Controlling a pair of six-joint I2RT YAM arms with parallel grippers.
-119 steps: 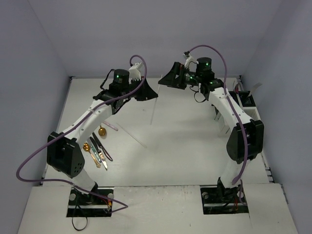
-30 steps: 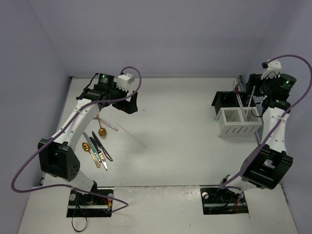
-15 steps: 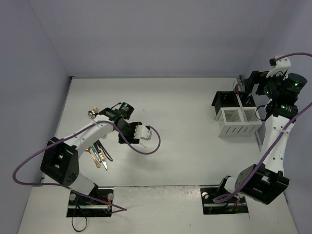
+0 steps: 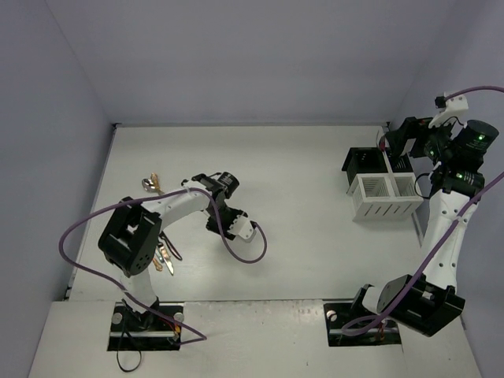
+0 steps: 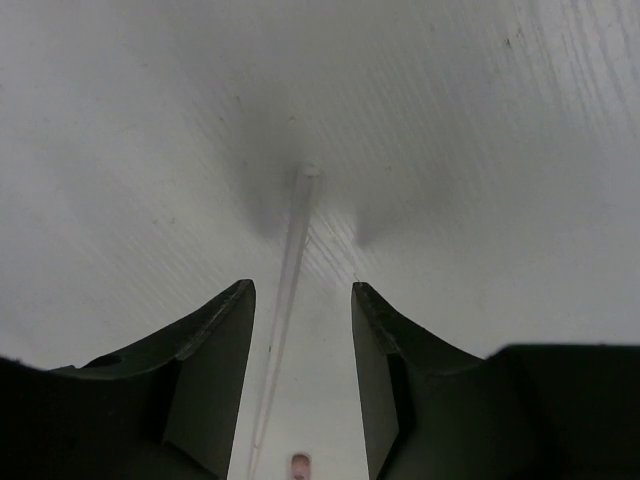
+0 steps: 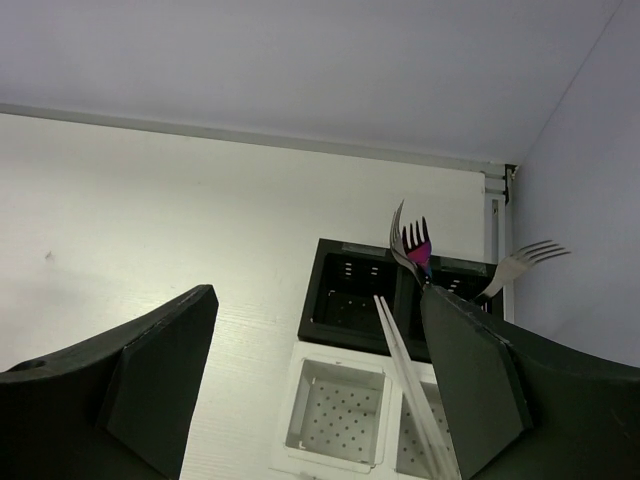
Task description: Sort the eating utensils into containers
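Observation:
A thin pale stick (image 5: 297, 230) lies flat on the table. My left gripper (image 5: 302, 288) is low over it, fingers partly apart on either side, the stick nearer the left finger and not pinched. In the top view this gripper (image 4: 219, 223) sits left of centre. My right gripper (image 6: 318, 292) hangs open and empty above the containers: the black bins (image 6: 350, 295) and the white bins (image 6: 335, 410). Two pale sticks (image 6: 405, 380) lean in a white bin. Forks (image 6: 415, 245) stand in a black bin.
More utensils lie at the left: a spoon (image 4: 147, 184) near the left wall and a cluster of knives and spoons (image 4: 164, 256) partly behind the left arm. The bins (image 4: 384, 206) stand by the right wall. A purple cable (image 4: 252, 244) loops beside my left gripper.
The left arm swung from the back left down to the table left of centre, and its jaws are now wider apart around the pale stick. The right gripper moved right, to above the bins.

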